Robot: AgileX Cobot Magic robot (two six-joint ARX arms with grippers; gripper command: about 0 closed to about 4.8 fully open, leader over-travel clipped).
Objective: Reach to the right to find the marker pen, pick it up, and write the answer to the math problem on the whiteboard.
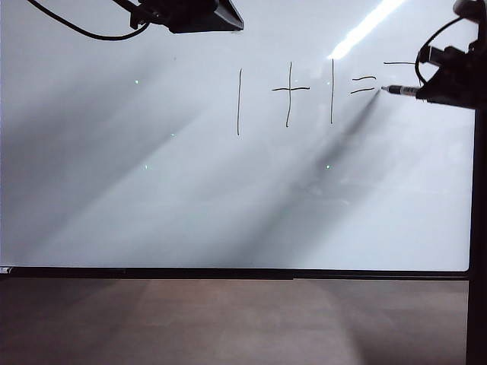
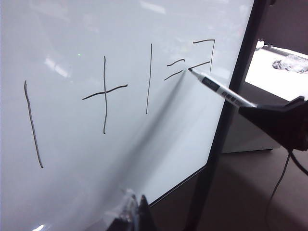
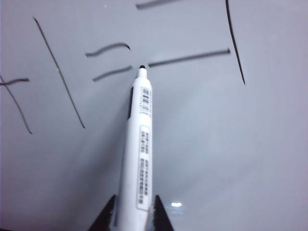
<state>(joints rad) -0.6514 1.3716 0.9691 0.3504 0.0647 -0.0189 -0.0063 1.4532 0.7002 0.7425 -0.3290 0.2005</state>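
Plainly, much of the right arm is being cut off by the right edge of the exterior view, where only its dark wrist block and a looping black cable (image 1: 423, 57) are showing. The right gripper (image 3: 134, 211) is appearing in its own wrist view as two black finger points, clamped on the slim white-banded marker pen (image 3: 139, 144) with printed labels on its barrel. The pen is lying nearly level in the exterior view, its dark tip pointing left and touching the large glossy white whiteboard (image 1: 152, 190) with its thin black frame, just right of the equals sign.

The left gripper (image 2: 132, 211) is barely showing at the edge of its wrist view, blurred, so whether its fingers are apart or together I cannot tell. In the exterior view the left arm is hanging at the top left as a dark block with one trailing cable.

The hand-drawn math problem (image 1: 304, 95) is counting two tall vertical strokes, one plus sign and one equals sign of two short lines. The angular answer (image 2: 204, 53) is standing unfinished: three strokes, a top bar, a right-side vertical and a middle bar ending at the pen tip. In the exterior view only its top bar is visible.
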